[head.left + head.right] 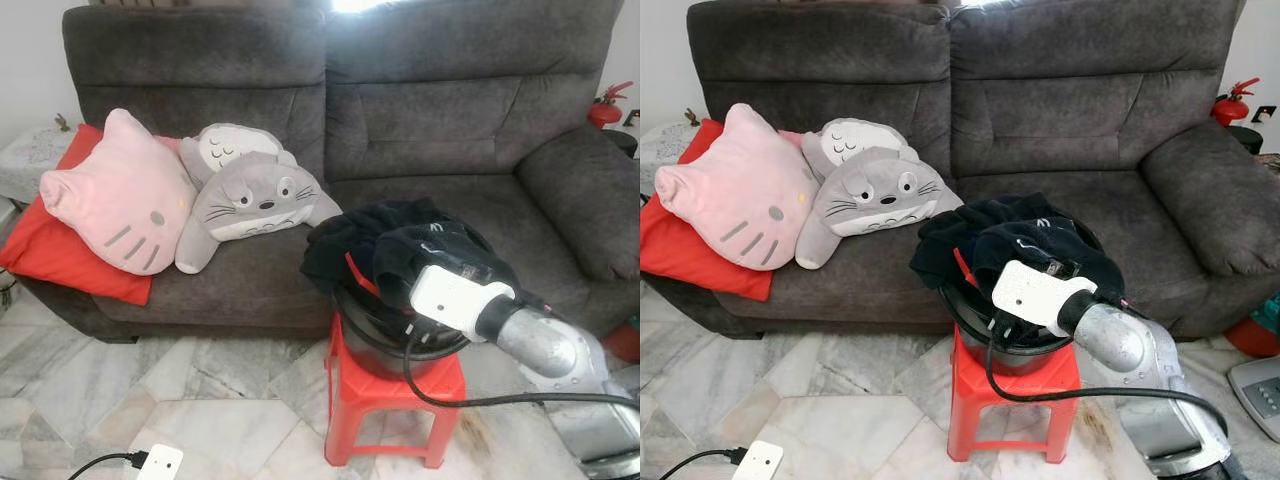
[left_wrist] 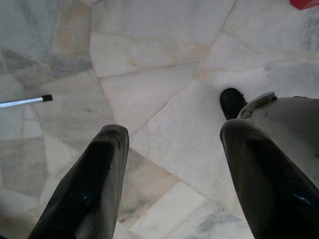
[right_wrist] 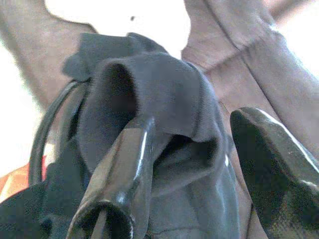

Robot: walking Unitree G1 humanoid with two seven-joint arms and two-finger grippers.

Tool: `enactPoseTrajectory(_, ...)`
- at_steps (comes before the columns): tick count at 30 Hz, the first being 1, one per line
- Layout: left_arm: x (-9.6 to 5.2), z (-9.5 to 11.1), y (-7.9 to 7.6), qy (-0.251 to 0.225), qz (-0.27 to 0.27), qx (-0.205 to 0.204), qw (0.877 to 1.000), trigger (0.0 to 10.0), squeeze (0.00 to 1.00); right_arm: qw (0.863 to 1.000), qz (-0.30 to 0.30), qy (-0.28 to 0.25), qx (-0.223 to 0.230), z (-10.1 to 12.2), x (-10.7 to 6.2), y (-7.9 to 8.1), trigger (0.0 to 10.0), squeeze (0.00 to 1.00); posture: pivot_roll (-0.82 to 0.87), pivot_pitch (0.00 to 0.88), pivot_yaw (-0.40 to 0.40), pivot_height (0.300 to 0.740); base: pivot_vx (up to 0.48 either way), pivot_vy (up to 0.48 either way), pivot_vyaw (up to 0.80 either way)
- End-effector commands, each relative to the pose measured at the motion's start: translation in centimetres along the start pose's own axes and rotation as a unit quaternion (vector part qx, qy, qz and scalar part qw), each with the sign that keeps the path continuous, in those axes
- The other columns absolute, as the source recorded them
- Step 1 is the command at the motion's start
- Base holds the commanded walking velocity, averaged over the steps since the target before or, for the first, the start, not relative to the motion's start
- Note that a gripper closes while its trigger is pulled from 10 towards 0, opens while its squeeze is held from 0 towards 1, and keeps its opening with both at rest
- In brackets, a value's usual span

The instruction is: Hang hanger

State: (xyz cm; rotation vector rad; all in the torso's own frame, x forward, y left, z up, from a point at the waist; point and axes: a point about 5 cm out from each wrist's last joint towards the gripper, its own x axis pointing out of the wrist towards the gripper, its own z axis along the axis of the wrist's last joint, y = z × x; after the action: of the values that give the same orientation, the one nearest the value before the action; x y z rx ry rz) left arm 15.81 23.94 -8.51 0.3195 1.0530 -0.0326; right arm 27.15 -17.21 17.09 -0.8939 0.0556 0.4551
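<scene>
A black bucket (image 1: 380, 345) heaped with dark clothes (image 1: 400, 235) stands on a red plastic stool (image 1: 390, 400) in front of the sofa. A red strip, possibly a hanger (image 1: 357, 273), pokes out between the clothes. My right arm (image 1: 530, 340) reaches into the heap from the right, and its white wrist (image 1: 450, 295) lies against the cloth. In the right wrist view my right gripper (image 3: 194, 122) is open, with a fold of dark cloth (image 3: 164, 94) between its fingers. My left gripper (image 2: 172, 132) hangs open over the marble floor, holding nothing.
Behind the stool stands a grey sofa (image 1: 420, 120) bearing a pink cat cushion (image 1: 125, 195), a grey plush (image 1: 255, 200) and a red cushion (image 1: 50, 255). The white wrist of my left arm is above the floor at front left. A black cable (image 1: 480, 400) trails from my right arm.
</scene>
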Motion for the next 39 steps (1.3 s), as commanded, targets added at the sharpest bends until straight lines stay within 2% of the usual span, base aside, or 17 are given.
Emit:
enactPoseTrajectory(1,0.2,0.6,-1.0,-0.003,-0.002,0.006,1.0,10.0,0.0,0.998,-0.054,0.013,0.037,-0.3,-0.5,-0.6,10.0,0.0,-0.25,0.0,0.043,0.727,0.0,0.0,0.0)
enactPoseTrajectory(2,0.2,0.8,-1.7,-0.004,-0.005,0.007,1.0,10.0,0.0,0.996,-0.076,0.024,0.05,-0.7,-0.6,-0.6,10.0,0.0,-0.25,0.0,0.042,0.727,0.0,0.0,0.0)
enactPoseTrajectory(3,0.2,0.8,-1.7,-0.004,-0.005,0.007,1.0,10.0,0.0,0.996,-0.076,0.024,0.05,-0.7,-0.6,-0.6,10.0,0.0,-0.25,0.0,0.042,0.727,0.0,0.0,0.0)
enactPoseTrajectory(6,0.4,1.4,-3.9,-0.008,-0.016,0.01,1.0,10.0,0.0,0.982,-0.141,0.054,0.115,-1.7,-0.6,0.0,10.0,0.0,-0.25,0.0,0.038,0.727,0.0,0.0,0.0)
enactPoseTrajectory(7,0.4,1.4,-3.9,-0.008,-0.016,0.01,1.0,10.0,0.0,0.982,-0.141,0.054,0.115,-1.7,-0.6,0.0,10.0,0.0,-0.25,0.0,0.038,0.727,0.0,0.0,0.0)
enactPoseTrajectory(11,0.4,2.1,-5.0,-0.013,-0.021,0.011,1.0,10.0,0.0,0.977,-0.131,0.059,0.16,-1.9,-0.7,1.5,10.0,0.0,-0.25,0.0,0.038,0.727,0.0,0.0,0.0)
enactPoseTrajectory(17,0.5,3.4,-6.5,-0.022,-0.026,0.012,0.999,10.0,0.0,0.971,-0.128,0.059,0.194,-1.5,-1.2,2.5,10.0,0.0,-0.24,0.0,0.036,0.727,0.0,0.0,0.0)
enactPoseTrajectory(19,0.5,3.4,-6.4,-0.022,-0.025,0.012,0.999,10.0,0.0,0.969,-0.127,0.065,0.203,-1.8,-1.5,2.9,10.0,0.0,-0.24,0.0,0.036,0.727,0.0,0.0,0.0)
enactPoseTrajectory(21,0.5,2.6,-4.9,-0.015,-0.017,0.012,1.0,10.0,0.0,0.969,-0.102,0.07,0.216,-2.1,-1.5,3.7,10.0,0.0,-0.24,0.0,0.036,0.727,0.0,0.0,0.0)
enactPoseTrajectory(24,0.5,2.3,-4.4,-0.013,-0.014,0.012,1.0,10.0,0.0,0.968,-0.076,0.075,0.226,-2.6,-1.5,4.5,10.0,0.0,-0.25,0.0,0.035,0.727,0.0,0.0,0.0)
enactPoseTrajectory(33,0.5,2.2,-4.2,-0.013,-0.014,0.008,1.0,10.0,0.0,0.957,-0.101,0.087,0.257,-3.9,-1.3,4.2,10.0,0.0,-0.24,0.0,0.035,0.727,0.0,0.0,0.0)
enactPoseTrajectory(39,0.5,2.1,-4.1,-0.013,-0.014,0.008,1.0,10.0,0.0,0.95,-0.094,0.078,0.286,-4.3,-0.9,4.5,10.0,0.0,-0.24,0.0,0.036,0.727,0.0,0.0,0.0)
